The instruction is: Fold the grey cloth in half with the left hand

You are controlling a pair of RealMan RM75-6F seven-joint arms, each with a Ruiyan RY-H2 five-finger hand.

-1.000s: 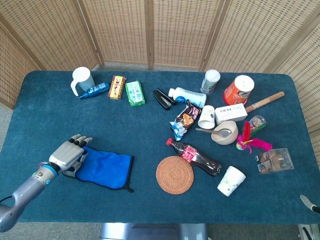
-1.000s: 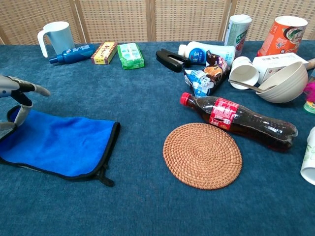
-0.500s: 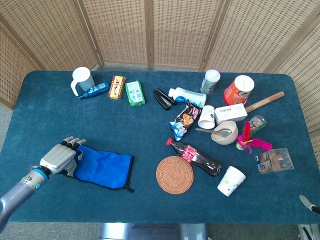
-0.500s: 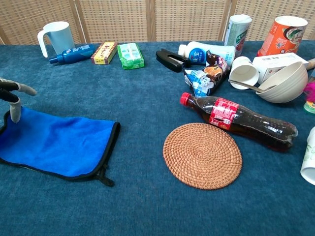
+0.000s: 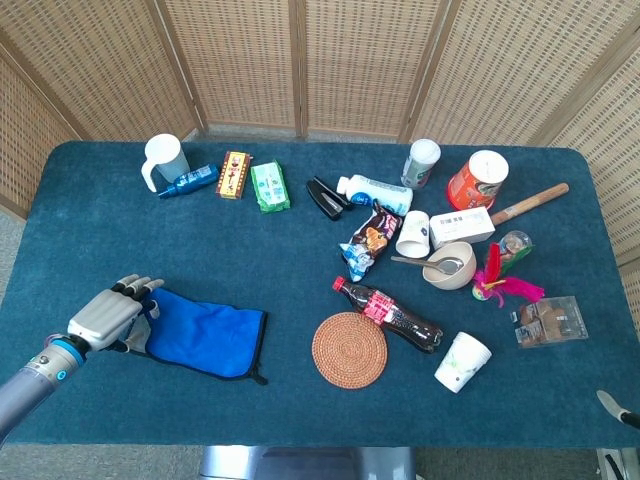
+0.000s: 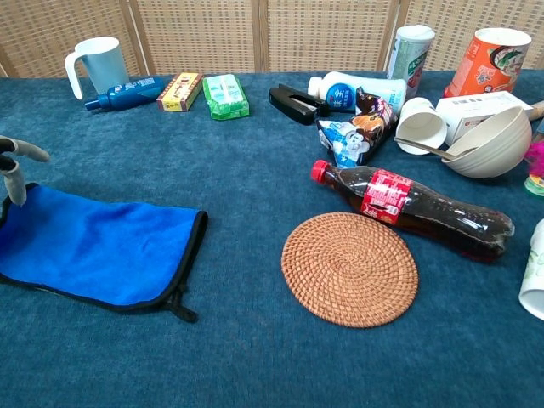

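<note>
1. Left hand (image 5: pixel 105 318), fingers spread and holding nothing, rests at the cloth's (image 5: pixel 205 335) left edge on your bench (image 5: pixel 300 260).
2. Soft, light fabric likely flops; pinch a corner.

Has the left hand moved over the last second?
Yes. The left hand has drawn back toward the table's left near edge, away from the woven coaster; it now sits at the blue cloth's left end.

readable text: none | labels on bottles, packets, cups: too small
</note>
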